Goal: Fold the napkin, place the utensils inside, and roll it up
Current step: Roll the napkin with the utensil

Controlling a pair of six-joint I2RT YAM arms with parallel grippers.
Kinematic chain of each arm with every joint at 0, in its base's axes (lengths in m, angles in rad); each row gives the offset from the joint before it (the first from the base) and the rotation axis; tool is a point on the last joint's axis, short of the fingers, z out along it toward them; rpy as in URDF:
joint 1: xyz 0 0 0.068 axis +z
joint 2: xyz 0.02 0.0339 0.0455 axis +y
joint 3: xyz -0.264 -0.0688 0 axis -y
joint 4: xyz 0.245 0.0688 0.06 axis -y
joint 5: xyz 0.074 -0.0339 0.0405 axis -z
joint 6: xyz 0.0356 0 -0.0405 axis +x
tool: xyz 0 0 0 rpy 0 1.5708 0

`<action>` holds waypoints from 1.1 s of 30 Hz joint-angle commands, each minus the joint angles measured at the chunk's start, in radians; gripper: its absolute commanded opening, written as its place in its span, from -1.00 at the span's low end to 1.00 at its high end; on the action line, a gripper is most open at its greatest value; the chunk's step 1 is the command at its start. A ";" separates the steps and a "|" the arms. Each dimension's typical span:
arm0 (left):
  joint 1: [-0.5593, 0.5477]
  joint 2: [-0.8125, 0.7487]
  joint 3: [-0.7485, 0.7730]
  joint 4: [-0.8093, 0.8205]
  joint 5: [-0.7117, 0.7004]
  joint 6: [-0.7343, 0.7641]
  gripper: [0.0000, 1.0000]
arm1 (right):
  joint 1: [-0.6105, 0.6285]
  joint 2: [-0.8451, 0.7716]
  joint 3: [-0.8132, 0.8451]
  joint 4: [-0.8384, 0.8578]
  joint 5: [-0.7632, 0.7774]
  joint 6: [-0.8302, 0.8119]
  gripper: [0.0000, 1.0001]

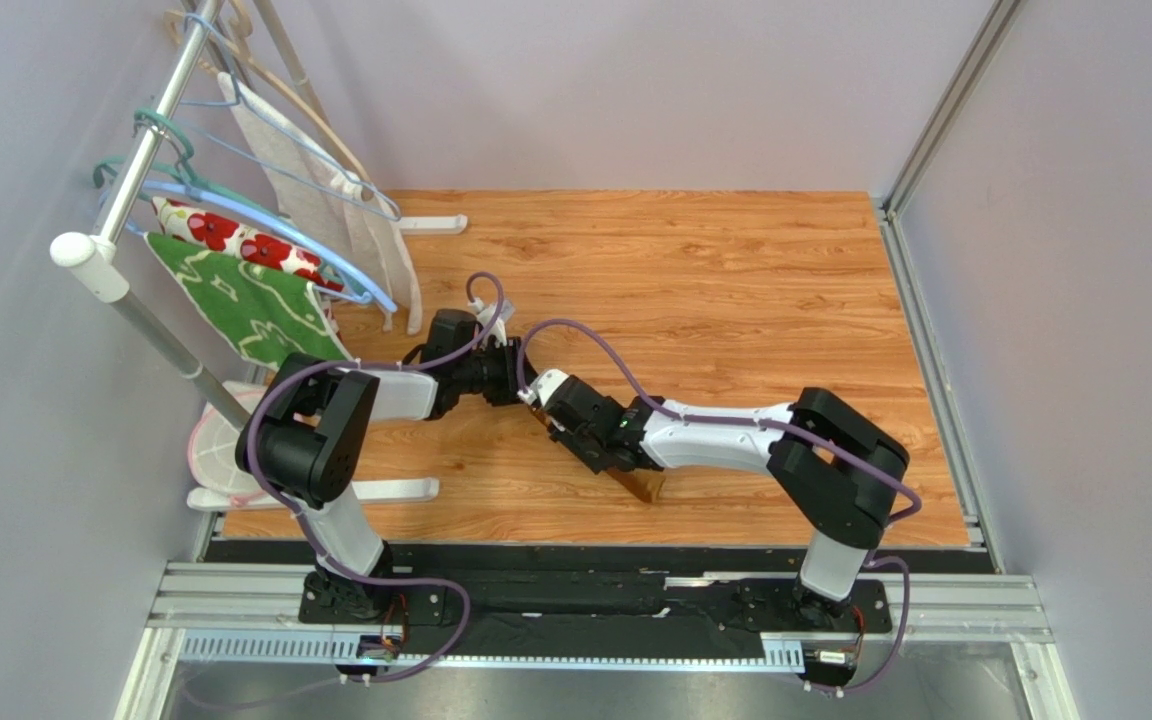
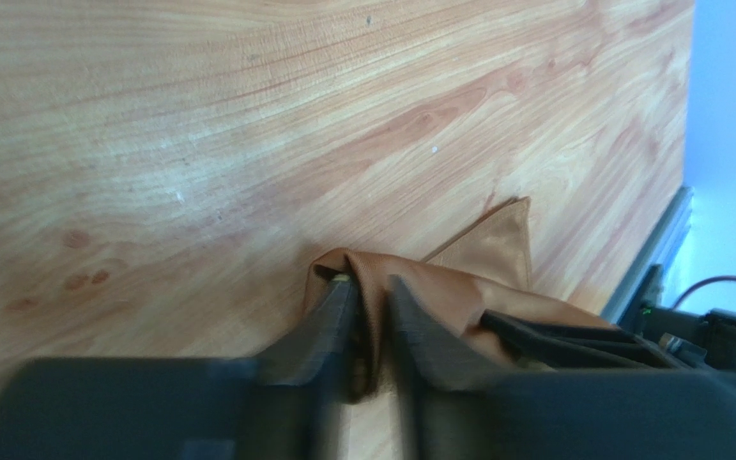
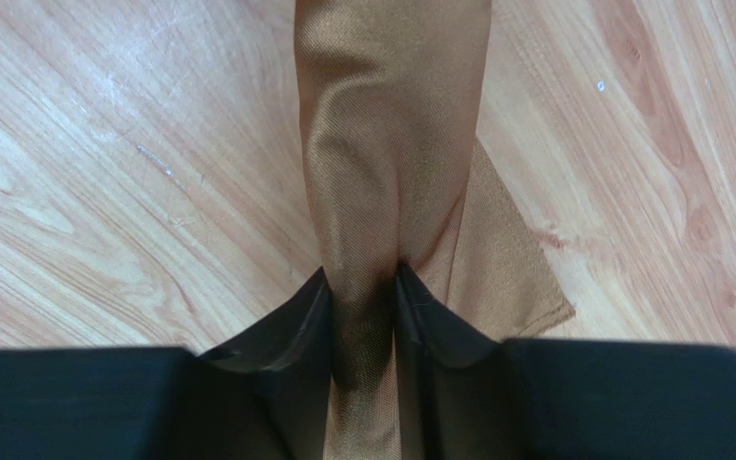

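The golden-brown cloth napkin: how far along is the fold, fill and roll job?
The folding looks finished, and the rolling is well along. The golden-brown cloth napkin is folded and mostly rolled into a long strip. In hand: the right gripper pinches it; a fold sits inside the left gripper, grip unclear. Left: rolling up the last corner.

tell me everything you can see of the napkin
The napkin is a thin golden-brown woven cloth with a slight sheen, mostly rolled into a long strip. The right gripper pinches it in its jaws. A fold also sits between the jaws of the left gripper, though how firmly is unclear. One flat corner lies on the wooden table.
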 commanded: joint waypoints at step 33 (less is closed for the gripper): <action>0.017 -0.051 -0.012 0.044 -0.012 0.005 0.01 | -0.439 0.146 -0.112 0.238 -1.065 0.118 -0.72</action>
